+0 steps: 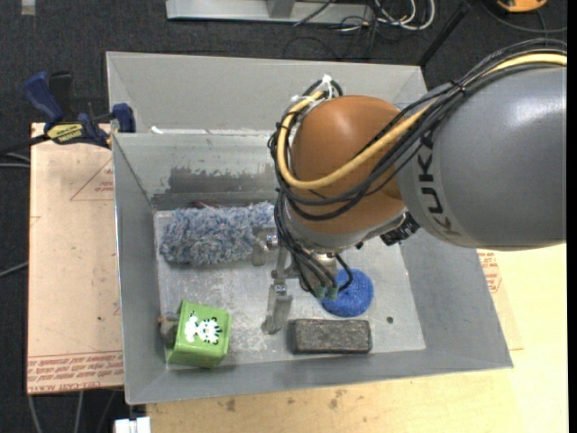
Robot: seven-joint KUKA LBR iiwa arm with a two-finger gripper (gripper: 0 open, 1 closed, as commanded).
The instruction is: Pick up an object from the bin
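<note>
In the grey metal bin (135, 269), at your far left, a lime-green cube printed with a white cartoon animal (199, 333) sits near the front wall. Behind it, a shaggy blue-grey tufted cloth (215, 234) lies along the back of the floor. Your gripper (279, 318) is down at floor level in the middle, on bare metal between the cube and a speckled dark-grey rectangular block (330, 336) that lies flat just to its right. Whether it is spread or closed you cannot tell, and nothing is seen in its grasp. A round, bright-blue soft piece (353, 294) lies just behind the block, partly hidden by the black and yellow cables (317, 278) and the orange wrist cover (347, 156), which also hides the floor beyond.
</note>
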